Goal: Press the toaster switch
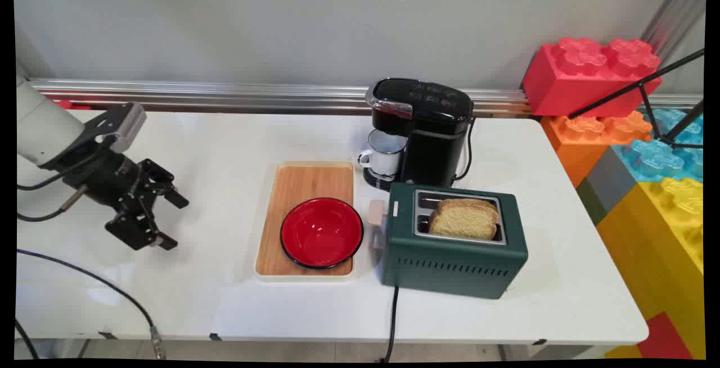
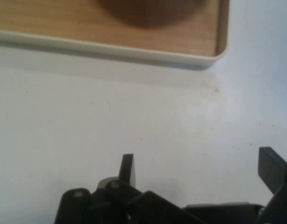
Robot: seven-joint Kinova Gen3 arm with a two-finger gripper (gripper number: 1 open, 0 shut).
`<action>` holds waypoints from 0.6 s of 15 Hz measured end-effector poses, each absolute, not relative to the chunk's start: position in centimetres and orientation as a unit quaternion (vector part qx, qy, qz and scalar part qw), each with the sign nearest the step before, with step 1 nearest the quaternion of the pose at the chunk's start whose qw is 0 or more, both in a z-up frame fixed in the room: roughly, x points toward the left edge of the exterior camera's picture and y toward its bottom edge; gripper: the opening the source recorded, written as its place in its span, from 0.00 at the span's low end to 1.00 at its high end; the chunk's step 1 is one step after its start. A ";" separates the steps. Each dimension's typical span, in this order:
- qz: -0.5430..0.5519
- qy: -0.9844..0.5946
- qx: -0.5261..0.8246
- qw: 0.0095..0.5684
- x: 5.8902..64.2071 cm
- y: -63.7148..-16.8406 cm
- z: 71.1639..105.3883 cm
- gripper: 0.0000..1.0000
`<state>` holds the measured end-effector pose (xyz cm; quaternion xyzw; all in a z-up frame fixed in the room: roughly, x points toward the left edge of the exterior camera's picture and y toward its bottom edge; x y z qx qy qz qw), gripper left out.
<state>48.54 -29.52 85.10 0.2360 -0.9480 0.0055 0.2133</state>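
A white bench (image 1: 225, 148) is seen from above its near side, carrying 1 arm's gripper and a cluster of kitchen things. Beyond its right end, large toy building blocks (image 1: 590, 72) in red, orange, blue and yellow are stacked against the wall. On the bench's right half, a dark green toaster (image 1: 455, 261) is stood with a slice of bread (image 1: 464, 219) upright in its near slot, a black cord running from it over the near edge. Just behind the toaster, a black coffee machine (image 1: 427, 131) is placed, with a white mug (image 1: 383, 157) set under its spout. Left of the toaster, a wooden tray (image 1: 306, 179) with a cream rim is laid flat, and a red bowl (image 1: 322, 233) with a dark rim is seated on the tray's near half. Well left of the tray, the black gripper (image 1: 169, 219) is held low over bare bench, touching nothing; its 2 fingers (image 2: 127, 169) are spread wide apart with nothing between them. In the hand view, a corner of the tray is shown beyond the fingers.
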 end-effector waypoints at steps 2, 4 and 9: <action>0.009 -0.946 0.231 0.228 47.7 -29.9 85.2 1.00; 0.017 -0.939 0.225 0.260 46.1 -30.8 85.7 1.00; 0.030 -0.916 0.204 0.343 42.5 -32.9 87.4 1.00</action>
